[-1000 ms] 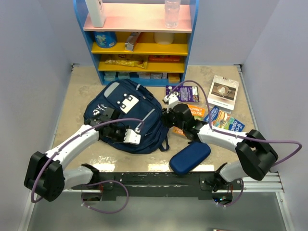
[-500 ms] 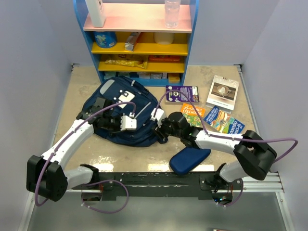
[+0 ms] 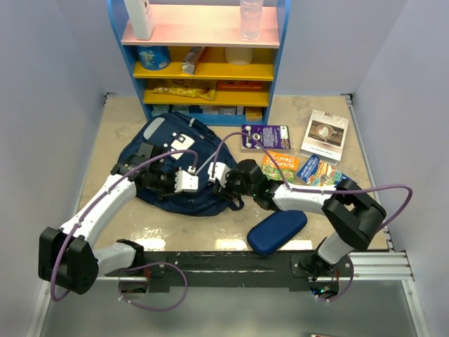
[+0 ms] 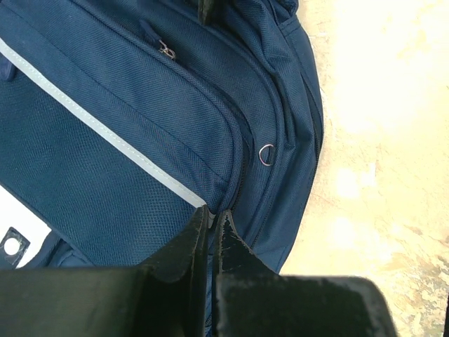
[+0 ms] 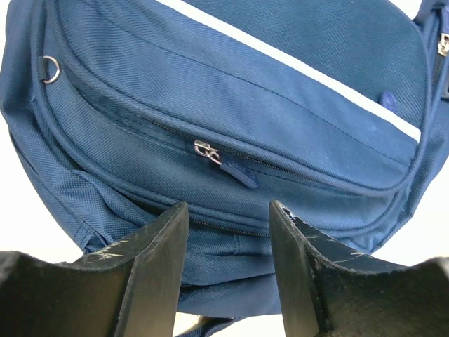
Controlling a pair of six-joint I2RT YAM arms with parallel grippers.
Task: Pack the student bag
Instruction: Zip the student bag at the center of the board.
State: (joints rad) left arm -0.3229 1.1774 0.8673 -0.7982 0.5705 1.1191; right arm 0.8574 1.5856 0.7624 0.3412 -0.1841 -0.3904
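Note:
The student bag point(image 3: 168, 151), a navy backpack with a light stripe and white patches, lies left of the table's middle. My left gripper point(image 3: 199, 184) is on its front. In the left wrist view the jaws point(image 4: 210, 223) are pinched shut on the bag's fabric point(image 4: 126, 140) at the seam where the stripe point(image 4: 91, 123) ends. My right gripper point(image 3: 219, 189) is open at the bag's lower right edge. In the right wrist view its fingers point(image 5: 229, 210) are spread just off the bag point(image 5: 231, 84), below a zipper pull point(image 5: 208, 150), holding nothing.
A dark blue oblong zip case point(image 3: 277, 230) lies near the front edge, right of the bag. Several books point(image 3: 284, 165) lie to the right, with a purple one point(image 3: 265, 136) and a white one point(image 3: 325, 133) behind. A blue shelf unit point(image 3: 203, 63) stands at the back.
The bag has been drawn up and back and is bunched together. My right gripper has shifted a little left and forward along the bag's edge. My left gripper moved with the bag.

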